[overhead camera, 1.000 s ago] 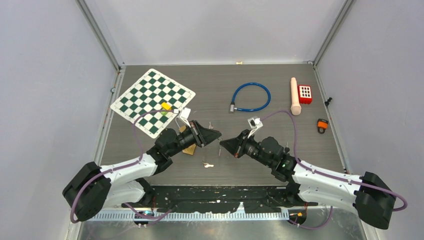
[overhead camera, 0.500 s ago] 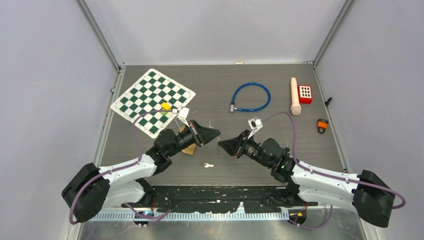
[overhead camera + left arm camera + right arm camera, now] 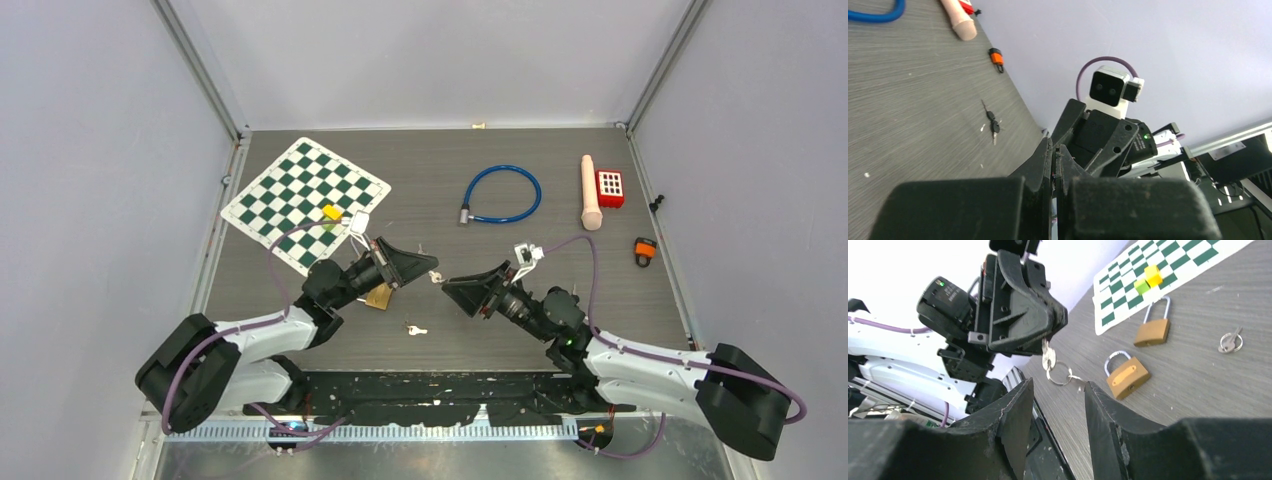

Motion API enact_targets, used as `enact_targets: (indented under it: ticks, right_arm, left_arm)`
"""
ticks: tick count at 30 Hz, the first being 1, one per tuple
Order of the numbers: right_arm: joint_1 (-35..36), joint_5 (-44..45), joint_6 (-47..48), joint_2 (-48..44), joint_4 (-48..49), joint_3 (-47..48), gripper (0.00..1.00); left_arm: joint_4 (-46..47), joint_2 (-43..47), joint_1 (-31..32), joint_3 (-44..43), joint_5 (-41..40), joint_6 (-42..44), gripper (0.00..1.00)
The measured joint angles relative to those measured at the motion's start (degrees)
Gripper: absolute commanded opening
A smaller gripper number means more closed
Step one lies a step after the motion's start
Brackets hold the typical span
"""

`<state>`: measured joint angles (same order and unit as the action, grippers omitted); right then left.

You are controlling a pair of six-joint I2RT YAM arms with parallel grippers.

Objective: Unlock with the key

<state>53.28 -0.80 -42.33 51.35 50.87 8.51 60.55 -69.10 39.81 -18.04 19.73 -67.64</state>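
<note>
Brass padlock [image 3: 1126, 375] and second padlock [image 3: 1153, 331] on the surface [image 3: 560, 200] beneath the left pincer [image 3: 1050, 332], closed on a ringed key [image 3: 1048, 358], right pincer [image 3: 1058, 387] open facing it, loose key [image 3: 415, 329] near, chessboard mat [image 3: 300, 195] far left

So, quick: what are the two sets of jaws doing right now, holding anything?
Left gripper: closed, holding the key.
Right gripper: open, holding nothing.

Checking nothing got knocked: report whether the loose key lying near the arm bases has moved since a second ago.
No. The loose key lies in the same spot, just beyond the black base plate and its far edge.
</note>
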Motion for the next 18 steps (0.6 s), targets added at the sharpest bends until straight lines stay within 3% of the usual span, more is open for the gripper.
enact_targets:
  ticks: [18]
  right_arm:
    - [-2.0, -3.0, -1.5, 7.3, 11.4, 2.1, 0.41]
  left_arm:
    - [3.8, 1.3, 0.0, 0.0, 3.0, -2.7, 0.00]
